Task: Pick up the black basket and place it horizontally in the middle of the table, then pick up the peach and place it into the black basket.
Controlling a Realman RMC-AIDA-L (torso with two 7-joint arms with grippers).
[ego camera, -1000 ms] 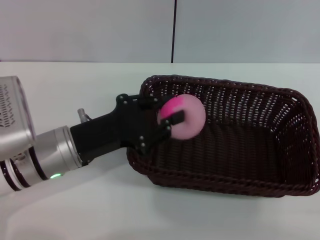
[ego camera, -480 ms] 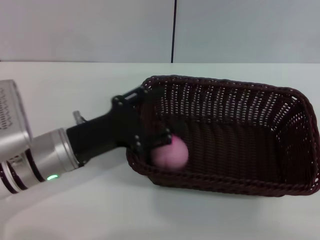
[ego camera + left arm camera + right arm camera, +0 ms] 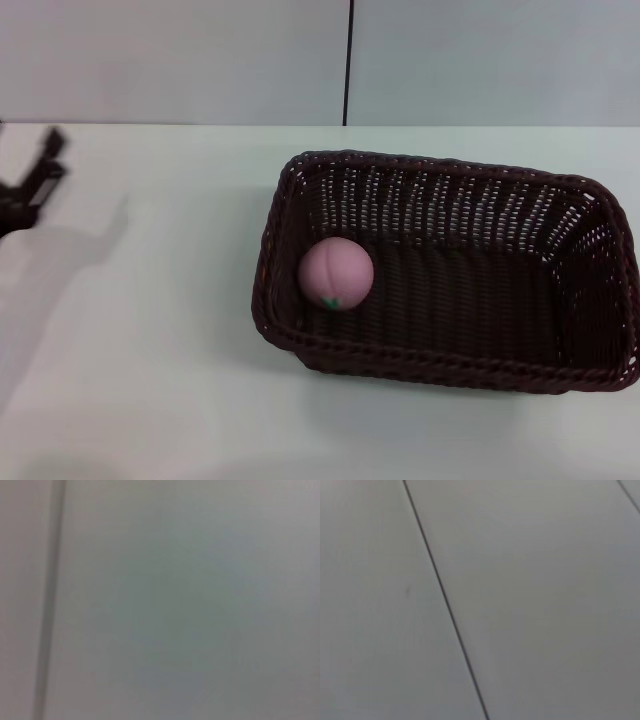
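The black basket (image 3: pixel 600 330) lies lengthwise across the white table (image 3: pixel 150 400), right of the middle. The peach (image 3: pixel 336 273) rests on the basket's floor at its left end, pale pink with a small green spot low on it. My left gripper (image 3: pixel 35 180) shows as a dark blurred shape at the far left edge of the head view, well away from the basket and holding nothing. My right gripper is out of view. Both wrist views show only grey wall panels.
A grey panelled wall (image 3: pixel 200 60) with a dark vertical seam (image 3: pixel 350 60) stands behind the table's far edge. Bare white tabletop lies left of and in front of the basket.
My left gripper let go of the peach inside the basket and pulled back to the far left edge. The peach dropped and settled on the basket floor at the left end.
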